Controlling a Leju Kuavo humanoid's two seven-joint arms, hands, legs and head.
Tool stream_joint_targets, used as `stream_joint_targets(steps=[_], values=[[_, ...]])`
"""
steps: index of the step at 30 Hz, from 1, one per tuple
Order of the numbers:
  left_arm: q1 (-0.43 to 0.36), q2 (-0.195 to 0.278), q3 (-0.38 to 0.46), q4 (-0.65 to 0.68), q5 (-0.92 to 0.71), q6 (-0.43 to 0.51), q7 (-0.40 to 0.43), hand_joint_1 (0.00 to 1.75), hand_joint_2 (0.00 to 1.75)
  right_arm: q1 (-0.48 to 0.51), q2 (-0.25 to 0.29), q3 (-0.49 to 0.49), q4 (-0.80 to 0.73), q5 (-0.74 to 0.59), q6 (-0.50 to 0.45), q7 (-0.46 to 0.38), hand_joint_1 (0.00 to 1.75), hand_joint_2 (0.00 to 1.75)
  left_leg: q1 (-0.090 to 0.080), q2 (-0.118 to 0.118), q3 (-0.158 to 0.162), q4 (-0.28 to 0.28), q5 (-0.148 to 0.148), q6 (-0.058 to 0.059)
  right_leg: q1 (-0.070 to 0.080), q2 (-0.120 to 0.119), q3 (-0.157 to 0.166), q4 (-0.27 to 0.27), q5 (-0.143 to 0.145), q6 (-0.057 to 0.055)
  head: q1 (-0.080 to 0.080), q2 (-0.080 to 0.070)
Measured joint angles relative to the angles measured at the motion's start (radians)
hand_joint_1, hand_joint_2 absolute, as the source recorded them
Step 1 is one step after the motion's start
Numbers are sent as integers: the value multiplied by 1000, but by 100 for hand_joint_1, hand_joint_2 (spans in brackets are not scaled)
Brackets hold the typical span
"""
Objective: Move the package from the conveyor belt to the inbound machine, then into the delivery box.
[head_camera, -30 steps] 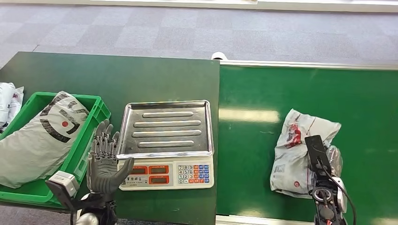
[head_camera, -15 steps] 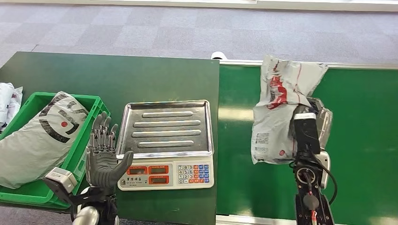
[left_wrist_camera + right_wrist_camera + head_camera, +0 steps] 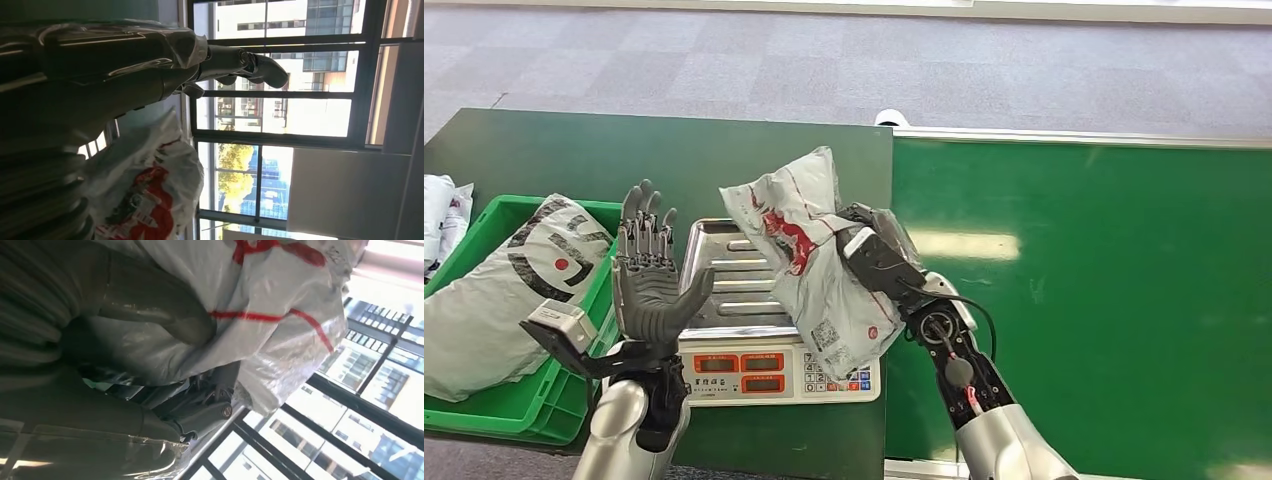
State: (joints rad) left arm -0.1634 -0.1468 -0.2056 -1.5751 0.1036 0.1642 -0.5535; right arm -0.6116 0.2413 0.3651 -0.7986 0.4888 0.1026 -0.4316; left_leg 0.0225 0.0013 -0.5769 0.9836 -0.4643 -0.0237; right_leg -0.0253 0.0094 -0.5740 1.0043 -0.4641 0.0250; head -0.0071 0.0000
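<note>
A white plastic package (image 3: 809, 258) with red print hangs above the scale's steel tray (image 3: 729, 275), gripped by my right hand (image 3: 874, 250) from its right side. The right wrist view shows the same package (image 3: 260, 305) pressed against my right hand (image 3: 150, 310). My left hand (image 3: 649, 280) is raised fingers up and open just left of the scale, between it and the green box (image 3: 544, 385). In the left wrist view the package (image 3: 145, 195) is beside my left hand's fingers (image 3: 250, 65), which hold nothing.
The scale's keypad and red displays (image 3: 764, 372) face me. The green box holds a large grey bag (image 3: 494, 305). More white bags (image 3: 444, 215) lie at the far left. The green conveyor belt (image 3: 1104, 300) stretches to the right.
My right hand has lifted the package off the belt and carried it left, over the scale tray. My left hand has risen a little beside the scale.
</note>
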Motion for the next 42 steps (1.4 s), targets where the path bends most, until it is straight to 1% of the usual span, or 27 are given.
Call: stream_joint_targets(steps=[1, 5, 10, 13, 18, 20, 22, 26, 31, 38, 40, 42], values=[[-1, 0, 6, 0, 0, 5, 0, 0, 175, -11, 7, 2, 29, 2, -6, 7, 0, 175, 0, 0, 0, 0, 0, 0, 0, 0, 0, 0, 0, 0, 0, 0], [-2, 0, 27, 0, -2, 18, 0, 0, 175, -48, 21, 3, 116, 21, -49, 56, 0, 175, 0, 0, 0, 0, 0, 0, 0, 0, 0, 0, 0, 0, 0, 0], [-1, -1, 41, 0, -3, 23, 0, 0, 175, -57, 25, 3, 162, 36, -87, 64, 0, 175, 0, 0, 0, 0, 0, 0, 0, 0, 0, 0, 0, 0, 0, 0], [1, -5, 41, 2, -5, 20, 3, 0, 175, -57, 26, 1, 171, 49, -140, 44, 0, 175, 0, 0, 0, 0, 0, 0, 0, 0, 0, 0, 0, 0, 0, 0], [14, -20, 37, 3, -30, 10, 7, 0, 175, -33, 45, -11, 141, 43, -254, -26, 0, 175, 0, 0, 0, 0, 0, 0, 0, 0, -1, 0, 0, 0, 0, 0], [18, -25, 32, 3, -51, 10, 14, 0, 175, -12, 52, -16, 97, 24, -291, -46, 0, 175, 0, 0, 0, 0, 0, 0, 0, 0, -1, 0, 0, 0, 0, 0], [19, -27, 19, 7, -79, 9, 25, 0, 175, 17, 56, -20, 21, -4, -321, -55, 0, 175, 0, 0, 0, 0, 0, 0, 0, 0, -1, 0, 0, 0, 0, 0], [9, -27, -19, 35, -131, 0, 56, 0, 175, 68, 58, -23, -136, -41, -342, -28, 0, 175, 0, 0, 0, 0, 0, 0, 0, 0, -1, -1, 0, 0, 0, 0], [-37, -27, -82, 120, -237, 7, 98, 0, 175, 140, 54, -25, -331, -78, -390, -4, 0, 175, 0, 0, 1, 0, 0, 0, 0, 0, -1, -1, 0, 0, 0, 0], [-110, -34, -139, 214, -347, 65, 56, 0, 175, 275, 31, -33, -614, -188, -375, 35, 0, 175, 0, 0, 0, 0, -1, 0, 0, 0, -2, -1, 0, 0, 0, 0], [-139, -38, -153, 246, -431, 106, 68, 0, 175, 307, 25, -32, -679, -195, -392, 32, 0, 175, 0, 0, 0, 0, -1, 0, 0, 0, -2, -1, 0, 0, 0, 0], [-178, -47, -173, 292, -555, 165, 92, 0, 175, 332, 19, -29, -727, -202, -406, 28, 0, 175, 0, 0, 0, 0, -1, 0, 0, 0, -2, -1, 0, 0, 0, 0]])
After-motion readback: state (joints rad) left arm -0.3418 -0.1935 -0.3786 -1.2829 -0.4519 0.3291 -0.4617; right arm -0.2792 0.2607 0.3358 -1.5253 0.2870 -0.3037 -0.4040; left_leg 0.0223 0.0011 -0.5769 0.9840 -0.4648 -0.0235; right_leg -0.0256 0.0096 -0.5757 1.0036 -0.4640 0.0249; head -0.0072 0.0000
